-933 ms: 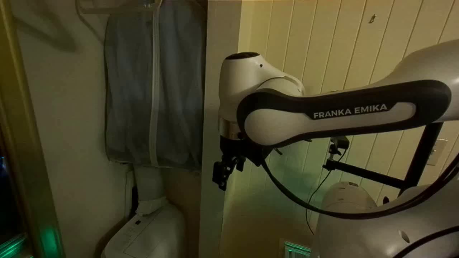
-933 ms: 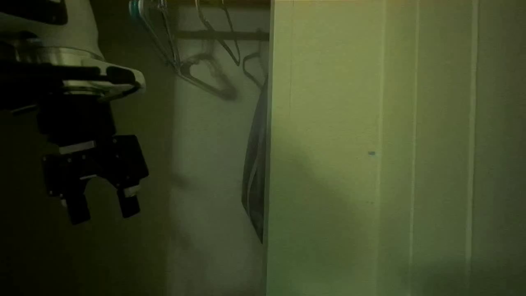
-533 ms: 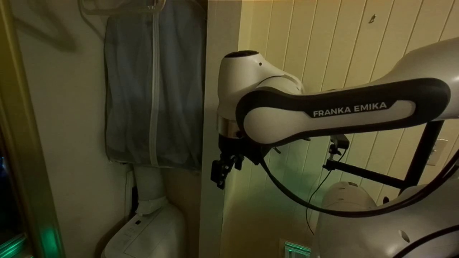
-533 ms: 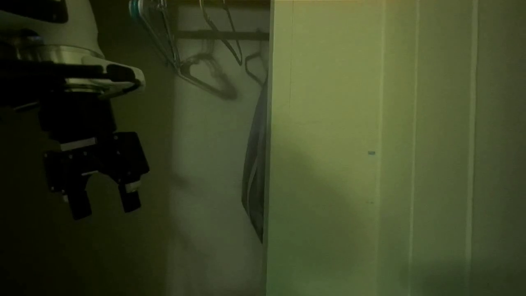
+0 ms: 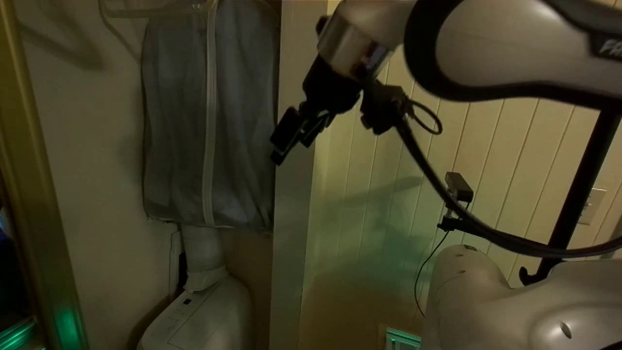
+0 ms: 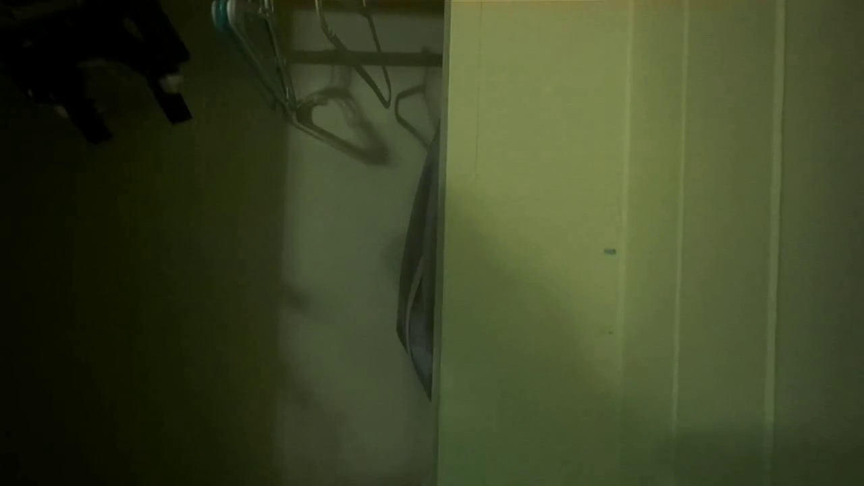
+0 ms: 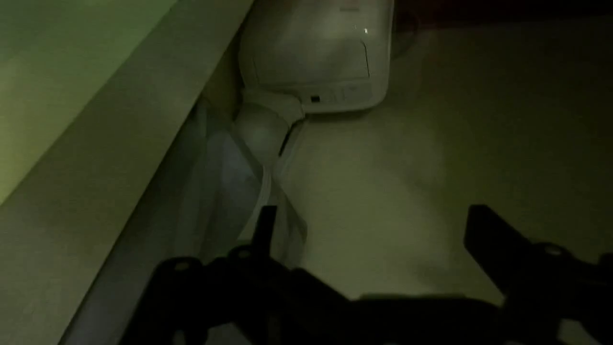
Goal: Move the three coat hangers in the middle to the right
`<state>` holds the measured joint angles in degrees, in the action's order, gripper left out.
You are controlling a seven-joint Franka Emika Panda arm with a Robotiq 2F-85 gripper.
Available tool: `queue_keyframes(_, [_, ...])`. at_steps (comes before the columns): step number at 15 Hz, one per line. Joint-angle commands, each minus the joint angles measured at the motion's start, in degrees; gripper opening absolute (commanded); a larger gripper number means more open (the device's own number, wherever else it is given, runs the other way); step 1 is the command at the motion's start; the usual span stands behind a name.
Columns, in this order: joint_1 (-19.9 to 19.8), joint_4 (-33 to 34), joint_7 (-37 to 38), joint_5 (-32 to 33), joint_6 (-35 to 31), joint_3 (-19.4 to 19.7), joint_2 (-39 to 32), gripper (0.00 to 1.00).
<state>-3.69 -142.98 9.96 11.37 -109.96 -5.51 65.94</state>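
Pale coat hangers [image 6: 233,12] with a teal one among them hang in a cluster at the top of an exterior view. Another thin hanger [image 6: 327,28] hangs to the right of that cluster. A white hanger [image 5: 155,12] shows at the top edge in an exterior view; the upper parts of the hangers are cut off by the frame. My gripper [image 7: 373,209] is open with nothing between its fingers. It is tilted toward the closet in an exterior view [image 5: 291,150]. It is left of and apart from the hanger cluster in an exterior view [image 6: 138,129]. No hangers show in the wrist view.
A grey garment bag [image 5: 243,121] hangs just inside the closet, beside the door frame [image 5: 294,194]. The bag also shows in the wrist view [image 7: 230,187]. A white appliance [image 5: 204,316] with a hose stands below. A wall panel [image 6: 533,202] borders the closet opening.
The arm has risen and my gripper has tilted forward, moving higher in both exterior views. It stays open. The hangers right of the cluster sway slightly.
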Motion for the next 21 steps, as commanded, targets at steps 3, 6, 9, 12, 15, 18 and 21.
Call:
queue_keyframes(3, [0.1,1.2,-0.2,-0.3,0.7,-0.2,0.5,1.0])
queue_keyframes(6, [-0.5,-0.7,-1.2,1.4,1.2,-0.5,0.3,1.0])
queue_keyframes(9, [0.1,3.6,3.6,-2.6,-4.4,-1.2,-2.1,1.0])
queue_keyframes(12, [0.0,9.6,6.8,-5.9,-10.8,-2.5,-4.8,1.0])
queue_keyframes(15, [-0.5,16.1,8.6,-8.5,-18.1,-3.2,-8.4,1.0])
queue_keyframes(18, [-0.1,21.8,7.6,-9.8,-28.1,-2.9,-12.9,1.0])
queue_keyframes(21, [0.4,25.5,5.0,-9.6,-37.4,-2.1,-17.9,1.0])
